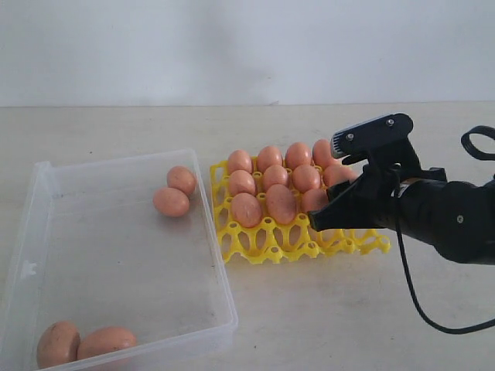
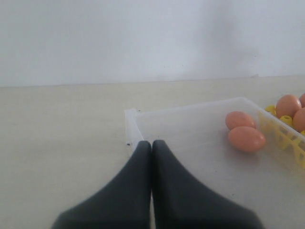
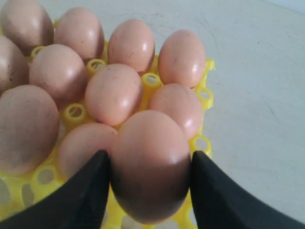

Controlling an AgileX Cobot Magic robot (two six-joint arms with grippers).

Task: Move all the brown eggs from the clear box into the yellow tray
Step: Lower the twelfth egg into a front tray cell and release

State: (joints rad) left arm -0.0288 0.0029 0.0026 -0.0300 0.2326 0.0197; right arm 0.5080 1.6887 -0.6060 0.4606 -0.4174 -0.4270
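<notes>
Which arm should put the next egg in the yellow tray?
The right. The right gripper holds a brown egg over the yellow tray. The left gripper is shut and empty, by the clear box corner.

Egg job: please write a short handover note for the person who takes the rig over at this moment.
Left gripper: shut, empty, at a corner of the clear box.
Right gripper: closed on one brown egg, over the yellow tray; I cannot tell if it sits in a cup.
Done: about eleven eggs stand in the tray.
Left: release this egg, then move four more from the box, the far pair and the near pair.
</notes>
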